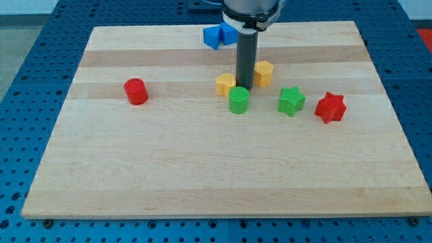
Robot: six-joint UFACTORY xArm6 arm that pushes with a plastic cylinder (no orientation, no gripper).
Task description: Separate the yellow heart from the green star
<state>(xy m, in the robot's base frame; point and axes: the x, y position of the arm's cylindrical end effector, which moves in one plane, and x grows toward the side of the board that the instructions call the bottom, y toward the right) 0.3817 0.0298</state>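
Observation:
My tip (pixel 244 88) rests on the board between two yellow blocks. The yellow heart (pixel 225 85) lies just to its left, very close or touching. A yellow pentagon-like block (pixel 264 72) lies just to its right and slightly toward the view's top. The green star (pixel 291 100) sits further right, about a hundred pixels from the heart. A green cylinder (pixel 238 100) stands right below the tip, between the heart and the star.
A red star (pixel 330 106) lies right of the green star. A red cylinder (pixel 136 91) stands at the left. Two blue blocks (pixel 219 34) sit at the top edge behind the rod. The wooden board (pixel 202 175) lies on a blue perforated table.

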